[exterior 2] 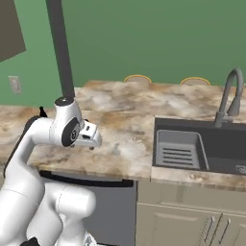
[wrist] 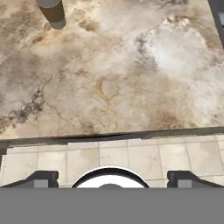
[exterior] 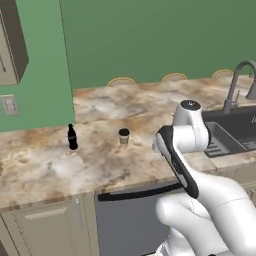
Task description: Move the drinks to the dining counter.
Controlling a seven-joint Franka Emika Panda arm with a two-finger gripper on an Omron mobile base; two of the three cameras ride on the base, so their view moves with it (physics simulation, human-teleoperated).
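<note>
Two drinks stand on the marbled counter's near stretch: a black cola-style bottle (exterior: 72, 137) and, to its right, a short tan paper cup (exterior: 124, 136) with a dark lid. In the hand view the cup (wrist: 52, 13) is at the top left, far from my gripper (wrist: 112, 180). The two fingertips (wrist: 41, 179) are spread wide with nothing between them, hovering above the counter's front edge. My white hand (exterior 2: 86, 134) points down over that edge. The dining counter (exterior: 150, 97) is the far stretch, bordered by round tan stool seats (exterior: 121, 81).
A dark sink (exterior: 235, 130) with a grey faucet (exterior: 235, 85) and a rack insert (exterior 2: 178, 149) lies to the right. A dishwasher front with a black handle (exterior: 140, 192) sits below the counter edge. A green wall with an outlet (exterior: 10, 105) backs the left side.
</note>
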